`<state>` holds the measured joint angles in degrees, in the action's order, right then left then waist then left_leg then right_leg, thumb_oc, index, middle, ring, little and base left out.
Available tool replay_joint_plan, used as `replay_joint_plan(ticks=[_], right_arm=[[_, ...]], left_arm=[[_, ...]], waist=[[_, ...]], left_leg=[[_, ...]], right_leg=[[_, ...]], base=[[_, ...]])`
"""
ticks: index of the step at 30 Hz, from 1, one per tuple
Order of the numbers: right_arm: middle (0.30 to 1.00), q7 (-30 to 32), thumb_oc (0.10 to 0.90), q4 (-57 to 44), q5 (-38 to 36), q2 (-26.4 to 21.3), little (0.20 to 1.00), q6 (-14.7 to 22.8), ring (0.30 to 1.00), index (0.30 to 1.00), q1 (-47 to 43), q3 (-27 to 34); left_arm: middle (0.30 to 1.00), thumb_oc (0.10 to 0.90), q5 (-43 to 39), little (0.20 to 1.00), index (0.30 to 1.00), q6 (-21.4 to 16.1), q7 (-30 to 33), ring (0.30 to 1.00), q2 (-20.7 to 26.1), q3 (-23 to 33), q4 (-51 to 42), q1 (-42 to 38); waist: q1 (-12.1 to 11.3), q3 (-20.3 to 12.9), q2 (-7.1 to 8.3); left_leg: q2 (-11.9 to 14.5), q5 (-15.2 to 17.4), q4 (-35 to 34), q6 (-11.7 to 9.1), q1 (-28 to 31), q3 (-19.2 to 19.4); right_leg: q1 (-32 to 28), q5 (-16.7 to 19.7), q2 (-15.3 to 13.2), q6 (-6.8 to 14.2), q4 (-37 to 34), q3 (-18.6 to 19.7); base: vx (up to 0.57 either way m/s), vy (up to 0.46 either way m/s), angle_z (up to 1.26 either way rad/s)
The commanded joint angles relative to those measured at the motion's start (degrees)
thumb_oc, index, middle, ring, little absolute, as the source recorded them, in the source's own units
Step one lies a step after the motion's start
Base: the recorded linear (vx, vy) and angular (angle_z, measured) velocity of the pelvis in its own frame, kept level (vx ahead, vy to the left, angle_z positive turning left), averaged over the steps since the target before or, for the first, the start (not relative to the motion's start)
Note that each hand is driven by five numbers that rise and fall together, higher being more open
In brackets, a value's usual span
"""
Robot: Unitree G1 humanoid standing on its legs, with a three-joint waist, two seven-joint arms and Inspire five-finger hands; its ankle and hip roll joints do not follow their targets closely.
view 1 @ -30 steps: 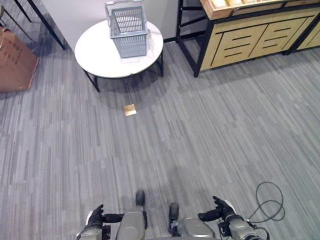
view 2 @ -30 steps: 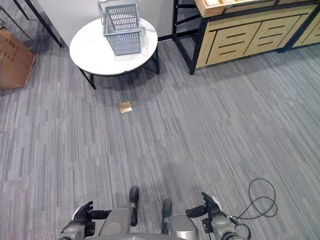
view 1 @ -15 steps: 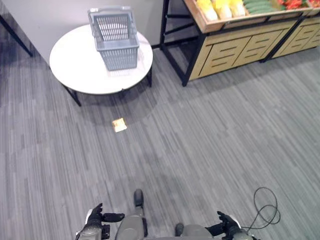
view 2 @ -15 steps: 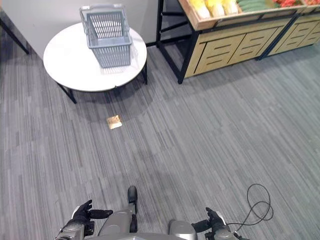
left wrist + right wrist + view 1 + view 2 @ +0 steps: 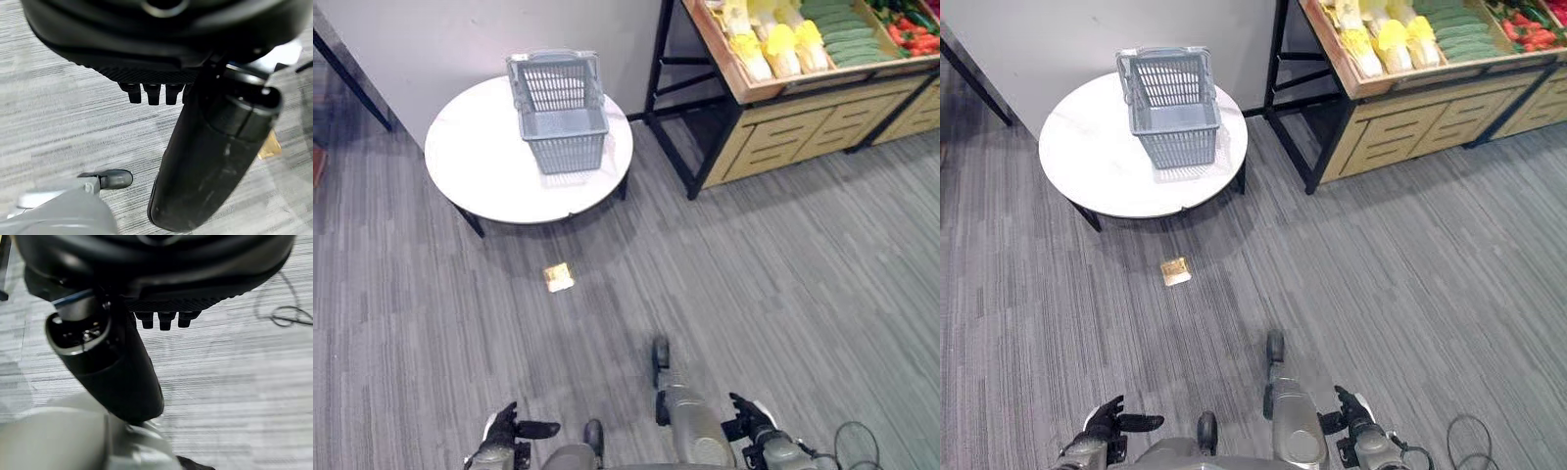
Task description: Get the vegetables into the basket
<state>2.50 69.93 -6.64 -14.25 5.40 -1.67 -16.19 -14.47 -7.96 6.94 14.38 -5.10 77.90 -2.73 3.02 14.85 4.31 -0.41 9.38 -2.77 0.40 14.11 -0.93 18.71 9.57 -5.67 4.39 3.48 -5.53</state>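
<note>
The left hand (image 5: 501, 438) hangs low at 7 o'clock over the grey carpet (image 5: 783, 274), fingers relaxed and straight, thumb out, holding nothing. At 11 o'clock the grey basket (image 5: 558, 110) stands upright on the round white table (image 5: 480, 166), with a small tan tag (image 5: 558, 277) on the carpet just in front. At 1 o'clock the vegetables (image 5: 822, 34) lie in the wooden display stand (image 5: 783, 117), well apart from the basket, and the right hand (image 5: 752, 427) hangs at 5 o'clock, likewise loosely open and empty.
</note>
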Motion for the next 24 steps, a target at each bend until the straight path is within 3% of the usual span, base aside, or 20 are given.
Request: replay_joint_plan(ticks=[1, 4, 6, 11, 13, 14, 16, 21, 24], right_arm=[[1.000, -0.43, 0.900, -0.30, 0.62, -1.18, 1.000, 0.79, 1.000, 1.000, -1.87, -0.74], [1.000, -0.35, 0.900, -0.37, 0.74, -2.24, 1.000, 0.92, 1.000, 1.000, -1.45, -0.63], [1.000, 0.33, 0.900, -0.62, -0.35, -3.50, 1.000, 1.31, 1.000, 1.000, -1.47, -0.23], [1.000, 1.15, 0.900, 0.39, -1.12, -4.56, 1.000, 1.40, 1.000, 1.000, -1.24, 0.88], [1.000, 1.40, 0.900, 0.36, -1.58, -4.77, 1.000, 1.42, 1.000, 1.000, -0.95, 1.52], [1.000, 1.72, 0.900, 0.71, -1.77, -4.69, 1.000, 1.40, 1.000, 1.000, -0.79, 1.67], [1.000, 2.13, 0.900, 0.56, -1.41, -4.74, 1.000, 1.41, 1.000, 1.000, -0.59, 1.62], [1.000, 2.59, 0.900, 1.09, -0.97, -5.05, 1.000, 1.38, 1.000, 1.000, -0.73, 2.20], [1.000, 2.44, 0.900, 1.80, -0.14, -4.29, 1.000, 0.99, 1.000, 1.000, 0.28, 2.94]], left_arm=[[1.000, 0.900, 2.67, 1.000, 1.000, -0.96, -0.30, 1.000, 1.46, 0.20, -0.34, -1.32], [1.000, 0.900, 2.58, 1.000, 1.000, -0.86, -0.06, 1.000, 0.76, 0.01, -0.36, -0.99], [1.000, 0.900, 2.14, 1.000, 1.000, -1.07, 0.03, 1.000, -0.20, -1.27, -1.72, -1.63], [1.000, 0.900, 1.31, 1.000, 1.000, -1.16, 0.24, 1.000, -0.06, -1.80, -2.27, -2.07], [1.000, 0.900, 1.50, 1.000, 1.000, -1.32, 0.67, 1.000, 0.28, -2.00, -2.77, -1.93], [1.000, 0.900, 1.75, 1.000, 1.000, -1.54, 1.37, 1.000, 0.57, -2.12, -3.10, -1.77], [1.000, 0.900, 2.10, 1.000, 1.000, -1.94, 1.99, 1.000, 0.67, -2.67, -3.84, -1.61], [1.000, 0.900, 2.42, 1.000, 1.000, -2.12, 2.25, 1.000, 0.93, -3.15, -3.95, -1.24], [1.000, 0.900, 2.88, 1.000, 1.000, -1.88, 2.14, 1.000, 1.02, -2.79, -3.24, -0.93]], waist=[[0.44, 0.96, -0.21], [1.03, 0.29, -1.55], [1.30, 0.70, -1.94], [0.51, 1.92, -1.64], [0.10, 2.12, -1.32], [-0.59, 2.17, -1.53], [-1.30, 1.91, -2.63], [-2.45, 1.28, -3.92], [-2.42, 0.15, -3.36]], left_leg=[[2.69, -2.13, 5.94, -3.40, -6.11, 0.30], [4.99, -5.05, 9.51, -5.72, -6.14, -0.68], [5.15, -10.31, 19.47, -7.80, -10.43, -2.05], [4.52, -13.34, 26.53, -7.85, -16.89, -1.44], [5.58, -12.19, 22.57, -6.94, -20.27, 1.23], [6.91, -11.39, 16.19, -6.88, -21.51, 2.00], [8.85, -14.93, 9.08, -7.66, -23.52, 1.11], [10.63, -19.51, 3.49, -9.18, -24.77, 0.13], [10.22, -17.72, 3.99, -8.38, -23.08, 1.86]], right_leg=[[-7.93, -2.32, -1.39, 4.83, -0.06, -0.63], [-9.02, -5.04, 0.33, 2.91, 1.68, -1.75], [-11.65, -7.09, 0.90, 0.76, 1.58, -2.41], [-15.75, -9.28, 0.51, -0.70, 0.60, -2.77], [-17.47, -9.99, -0.06, -0.34, -0.26, -3.22], [-18.43, -11.02, -0.32, 0.35, -0.56, -2.91], [-19.38, -12.37, -0.04, 0.85, -0.24, -2.28], [-22.56, -14.27, -0.22, 1.83, 0.13, 0.36], [-24.47, -14.84, -1.84, 3.12, 0.13, 1.54]], base=[[0.35, -0.328, 0.75], [0.24, -0.239, 0.35], [0.22, -0.268, 0.10], [0.13, -0.118, 0.17], [0.20, -0.020, 0.32], [0.27, 0.096, 0.33], [0.23, 0.129, 0.11], [0.21, 0.166, -0.28], [0.31, 0.339, -0.51]])
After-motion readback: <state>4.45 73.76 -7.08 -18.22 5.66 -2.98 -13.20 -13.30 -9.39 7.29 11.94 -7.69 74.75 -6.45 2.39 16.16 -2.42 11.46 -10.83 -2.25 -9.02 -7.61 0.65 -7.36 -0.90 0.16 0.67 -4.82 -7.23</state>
